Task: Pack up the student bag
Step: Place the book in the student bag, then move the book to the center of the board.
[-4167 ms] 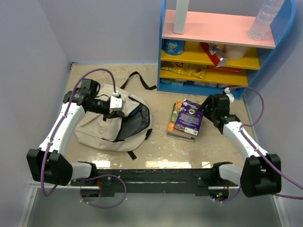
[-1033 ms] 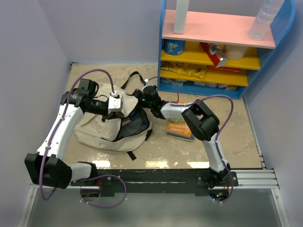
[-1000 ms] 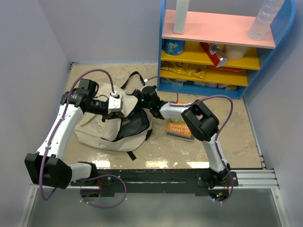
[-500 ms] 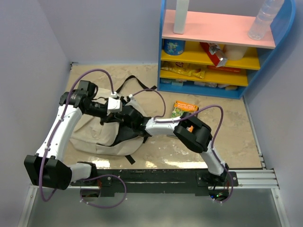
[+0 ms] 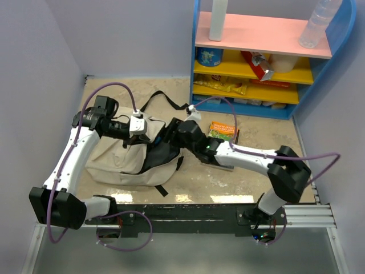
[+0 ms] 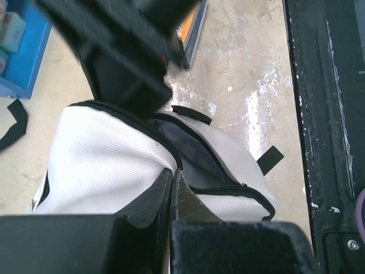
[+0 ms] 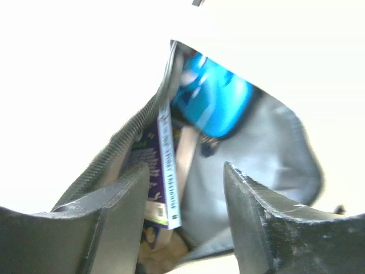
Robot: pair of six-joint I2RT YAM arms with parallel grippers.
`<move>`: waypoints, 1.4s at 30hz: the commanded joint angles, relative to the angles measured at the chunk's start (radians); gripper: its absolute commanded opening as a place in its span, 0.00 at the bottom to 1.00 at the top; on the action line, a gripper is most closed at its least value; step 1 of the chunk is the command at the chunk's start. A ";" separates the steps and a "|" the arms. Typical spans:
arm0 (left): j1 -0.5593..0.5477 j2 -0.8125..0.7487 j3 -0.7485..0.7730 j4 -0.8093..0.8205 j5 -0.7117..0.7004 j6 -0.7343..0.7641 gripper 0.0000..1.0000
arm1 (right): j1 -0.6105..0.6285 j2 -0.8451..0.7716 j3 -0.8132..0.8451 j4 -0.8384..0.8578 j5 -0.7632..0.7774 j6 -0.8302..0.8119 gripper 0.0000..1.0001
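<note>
Left gripper [image 6: 171, 191] clamped the student bag [image 5: 114, 162] by the worktop's [image 5: 228, 185] left edge. My right gripper [image 7: 185, 182] gaped wide at its mouth, 1 purple book [image 7: 165, 165] inside.

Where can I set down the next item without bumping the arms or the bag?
Bare table right of the orange book, before the shelf; also the back-left corner behind the student bag. Crowded at the bag's mouth, where the left gripper pinches the rim and the right gripper hangs open; the right arm crosses the near-centre.
</note>
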 commanded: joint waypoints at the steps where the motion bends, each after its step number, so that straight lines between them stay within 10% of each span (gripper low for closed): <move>1: -0.006 -0.008 0.017 0.065 0.087 0.004 0.00 | -0.066 -0.129 -0.056 -0.118 0.106 -0.111 0.54; 14: -0.006 -0.028 0.015 0.057 0.077 0.002 0.00 | -0.214 0.105 0.125 -0.368 0.168 -0.197 0.13; 42: -0.006 -0.012 0.023 0.065 0.077 0.007 0.00 | -0.396 0.144 -0.004 -0.404 0.135 -0.203 0.04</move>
